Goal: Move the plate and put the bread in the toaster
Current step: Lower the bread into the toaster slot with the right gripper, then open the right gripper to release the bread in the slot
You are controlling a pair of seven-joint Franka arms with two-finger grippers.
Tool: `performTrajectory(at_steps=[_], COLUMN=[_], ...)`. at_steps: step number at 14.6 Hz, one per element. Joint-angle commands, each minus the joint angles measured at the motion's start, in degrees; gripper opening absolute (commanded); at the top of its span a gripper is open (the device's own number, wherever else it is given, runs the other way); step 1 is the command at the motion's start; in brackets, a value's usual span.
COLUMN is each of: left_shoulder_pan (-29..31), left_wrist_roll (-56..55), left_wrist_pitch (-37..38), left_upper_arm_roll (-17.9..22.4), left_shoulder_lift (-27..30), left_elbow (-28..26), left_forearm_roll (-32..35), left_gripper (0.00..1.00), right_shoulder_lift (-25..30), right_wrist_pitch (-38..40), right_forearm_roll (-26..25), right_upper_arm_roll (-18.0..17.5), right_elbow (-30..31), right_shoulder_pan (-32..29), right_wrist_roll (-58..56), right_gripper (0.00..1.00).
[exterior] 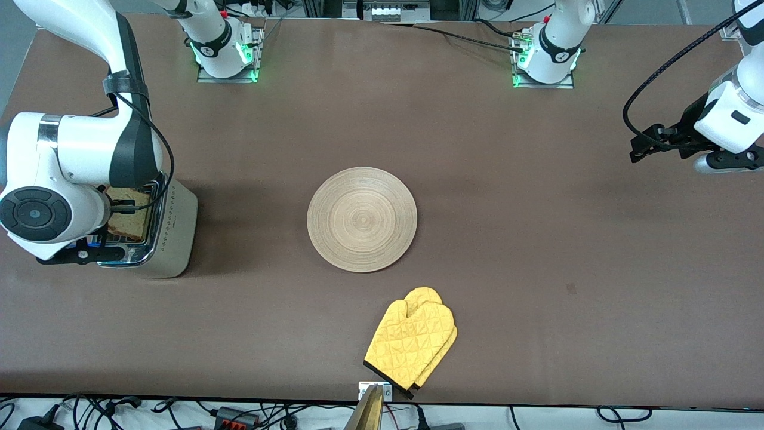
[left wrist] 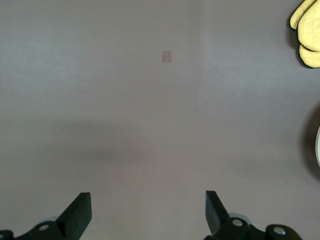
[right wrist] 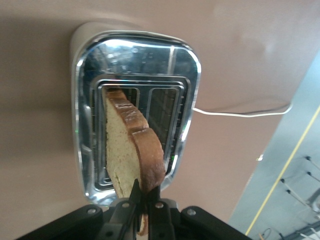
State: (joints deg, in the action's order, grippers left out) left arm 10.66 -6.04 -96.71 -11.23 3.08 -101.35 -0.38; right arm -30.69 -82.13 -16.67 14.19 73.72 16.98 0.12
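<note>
Nearer the camera than the plate (exterior: 362, 219), yellow mitt (exterior: 412, 341).

The plate (exterior: 362, 219) is light wood with rings. The bread (right wrist: 131, 145) is tan with brown crust. The toaster (right wrist: 135, 107) is shiny silver. The mitt (exterior: 413, 338) is yellow with squares.

No readable text

No word, brand, number or sign can be read on anything in these views. The toaster (exterior: 170, 230) carries only a row of dots down its side, not letters. Toward the left arm's end of the table from the toaster, the plate (exterior: 362, 219) shows plain ring grain and the yellow mitt (exterior: 413, 340) only quilted stitching. The round control pad (exterior: 33, 214) on the arm above the toaster has small marks too fine to make out.
</note>
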Motion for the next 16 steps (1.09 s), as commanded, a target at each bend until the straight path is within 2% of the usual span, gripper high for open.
performTrajectory(at_steps=[1,6,7,8,9,13,16], left_shoulder_pan=[0.0,0.0,0.0,0.0,0.0,0.0,0.0], left_wrist_roll=[-0.2,-0.2,-0.2,-0.1,-0.2,-0.2,-0.2], left_wrist_pitch=[0.8,0.9,0.9,0.9,0.9,0.9,0.9], left_upper_arm_roll=[0.3,0.5,0.5,0.5,0.5,0.5,0.5], left_shoulder_lift=[-0.2,-0.2,-0.2,-0.2,-0.2,-0.2,-0.2], left_elbow=[0.6,0.6,0.6,0.6,0.6,0.6,0.6], left_forearm_roll=[-0.9,-0.9,-0.9,-0.9,-0.9,-0.9,-0.9], left_gripper=[1.0,1.0,1.0,1.0,1.0,1.0,1.0], right_shoulder_lift=[-0.2,-1.2,-1.2,-1.0,-0.6,2.6,3.3], right_wrist_pitch=[-0.4,-2.7,-2.7,-2.8,-2.9,-2.9,-2.9], right_forearm_roll=[1.4,4.0,4.0,4.5,5.6,6.4,10.8], right_upper_arm_roll=[-0.1,-0.1,-0.1,-0.1,-0.1,-0.3,0.4], right_elbow=[1.2,3.4,3.4,3.4,2.8,0.9,-3.6], right_shoulder_pan=[-0.6,-2.1,-2.1,-2.2,-2.7,-2.3,-3.1], right_wrist_roll=[1.1,0.8,0.9,1.5,1.6,3.0,1.9], right_gripper=[0.0,0.0,0.23,0.93,1.0,1.0,1.0])
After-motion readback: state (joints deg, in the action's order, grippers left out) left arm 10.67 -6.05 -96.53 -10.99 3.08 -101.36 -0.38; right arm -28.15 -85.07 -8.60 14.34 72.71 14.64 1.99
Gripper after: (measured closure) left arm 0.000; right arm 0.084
